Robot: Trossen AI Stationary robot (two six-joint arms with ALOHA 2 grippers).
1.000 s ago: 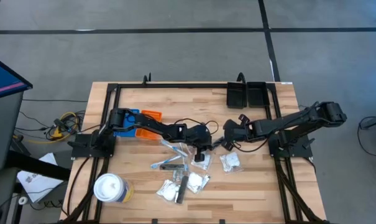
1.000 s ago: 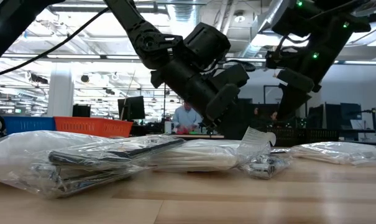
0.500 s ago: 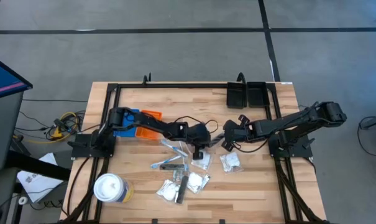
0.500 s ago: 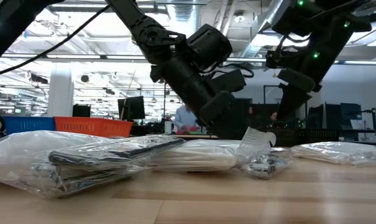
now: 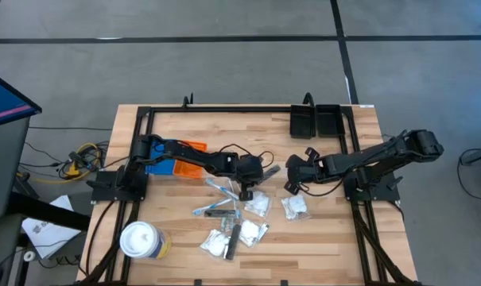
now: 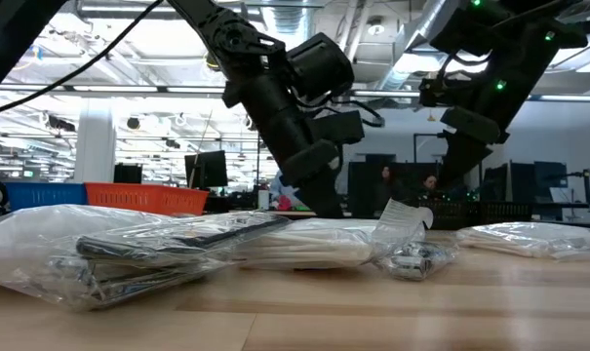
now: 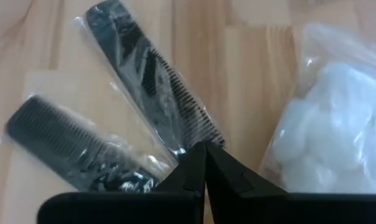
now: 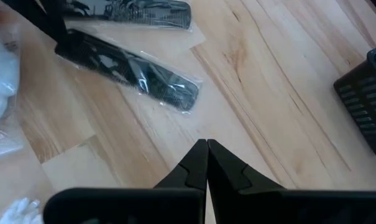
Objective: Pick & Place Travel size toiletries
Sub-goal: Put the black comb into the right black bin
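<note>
With left fingers (image 7: 205, 163) pressed shut, empty, two bagged combs (image 7: 151, 87) lie just ahead; right fingers (image 8: 207, 160) shut, empty

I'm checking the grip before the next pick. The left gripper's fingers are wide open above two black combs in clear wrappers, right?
Not quite: the left gripper is shut, its fingers pressed together, as the left wrist view shows. The rest holds: it sits above two black combs in clear wrappers.
</note>
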